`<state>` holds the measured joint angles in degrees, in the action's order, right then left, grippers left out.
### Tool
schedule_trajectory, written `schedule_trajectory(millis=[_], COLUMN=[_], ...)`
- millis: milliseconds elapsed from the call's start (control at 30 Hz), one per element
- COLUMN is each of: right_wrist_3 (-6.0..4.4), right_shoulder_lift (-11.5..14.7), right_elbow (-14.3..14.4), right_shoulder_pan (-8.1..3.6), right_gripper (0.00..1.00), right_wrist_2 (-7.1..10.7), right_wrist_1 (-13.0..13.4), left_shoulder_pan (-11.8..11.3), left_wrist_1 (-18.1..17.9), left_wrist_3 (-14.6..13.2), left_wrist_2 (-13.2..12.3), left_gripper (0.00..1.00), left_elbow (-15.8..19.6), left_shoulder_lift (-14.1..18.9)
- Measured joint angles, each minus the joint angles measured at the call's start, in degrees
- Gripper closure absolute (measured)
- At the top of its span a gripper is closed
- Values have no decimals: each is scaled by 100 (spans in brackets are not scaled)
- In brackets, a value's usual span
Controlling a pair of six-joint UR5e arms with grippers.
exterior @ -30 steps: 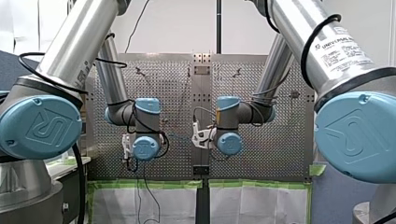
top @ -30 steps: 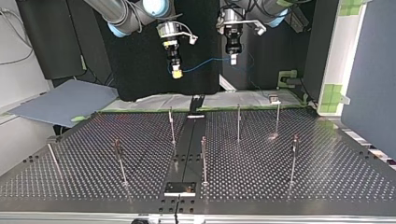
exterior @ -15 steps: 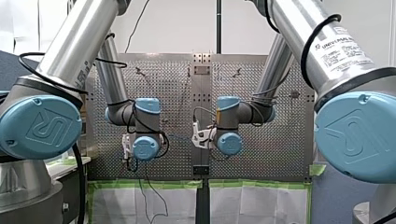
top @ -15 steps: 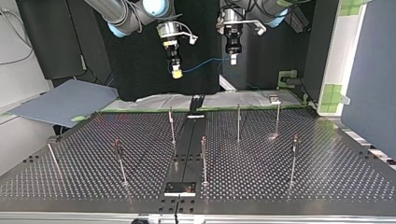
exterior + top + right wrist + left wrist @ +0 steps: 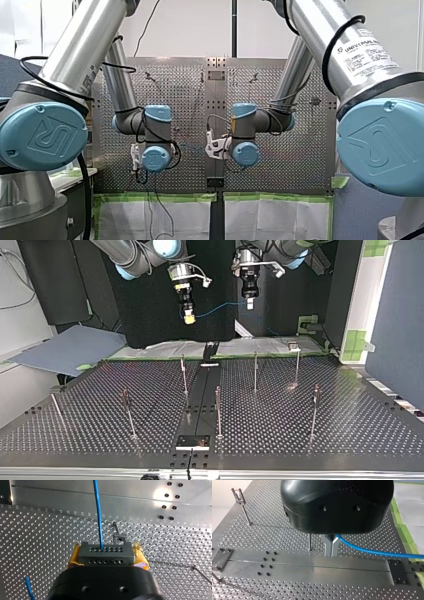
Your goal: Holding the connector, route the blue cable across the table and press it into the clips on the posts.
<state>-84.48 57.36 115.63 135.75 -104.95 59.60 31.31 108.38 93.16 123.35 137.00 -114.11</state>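
- Your right gripper (image 5: 107, 557) is clamped on the dark grey perforated connector block (image 5: 105, 551), with the thin blue cable (image 5: 98, 510) running straight ahead.
- Your left gripper (image 5: 331, 545) seems pinched on that cable.

Perforated table (image 5: 274, 530) is brushed metal (cable (image 5: 372, 551) glossy plastic).
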Motion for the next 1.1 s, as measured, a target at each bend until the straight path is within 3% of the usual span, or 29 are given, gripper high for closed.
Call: schedule_trajectory(millis=[967, 1100], right_wrist_3=[1, 49], right_shoulder_lift=[0, -60], right_elbow=[0, -60], right_shoulder_pan=[0, 60], right_gripper=[100, 100], right_wrist_2=[9, -44], right_wrist_1=[0, -60], left_shoulder_pan=[-4, -51], left_wrist_1=[6, -48], left_wrist_3=[4, 67], left_wrist_2=[3, 27], left_gripper=[100, 100], left_elbow=[4, 75], left_shoulder_lift=[-3, -14])
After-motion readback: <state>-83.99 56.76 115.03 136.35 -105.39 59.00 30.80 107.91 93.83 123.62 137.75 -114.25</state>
